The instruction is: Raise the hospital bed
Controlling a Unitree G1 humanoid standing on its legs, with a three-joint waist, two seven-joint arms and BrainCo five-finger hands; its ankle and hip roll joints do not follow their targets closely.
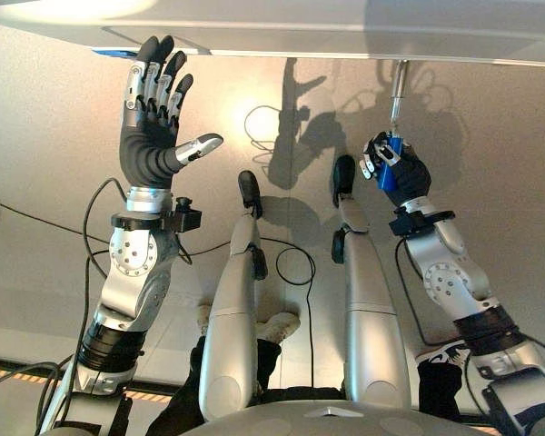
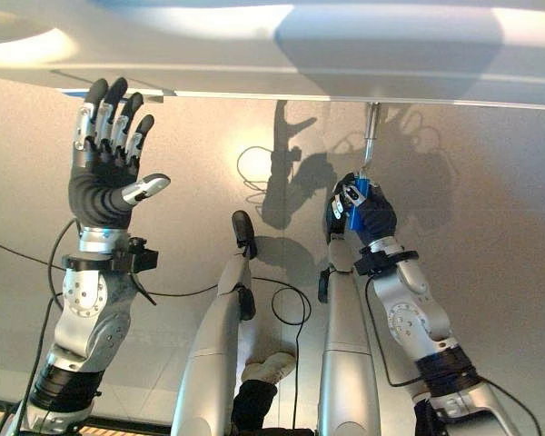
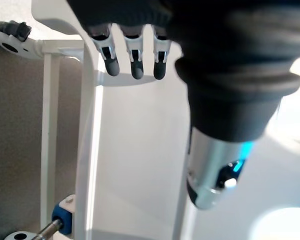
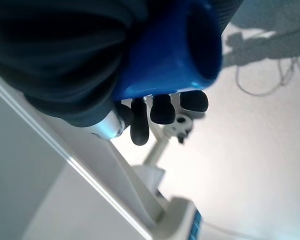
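beige floor [image 1: 36, 118] below, white hospital bed frame [image 1: 345, 32] across the top of your head views | your right hand [image 1: 395, 168] is curled tight round the blue crank handle [image 1: 390, 173], its metal shaft [image 1: 397, 91] running up to the frame | your left hand [image 1: 153, 109] is raised, fingers straight and spread, touching nothing, just under the frame's edge
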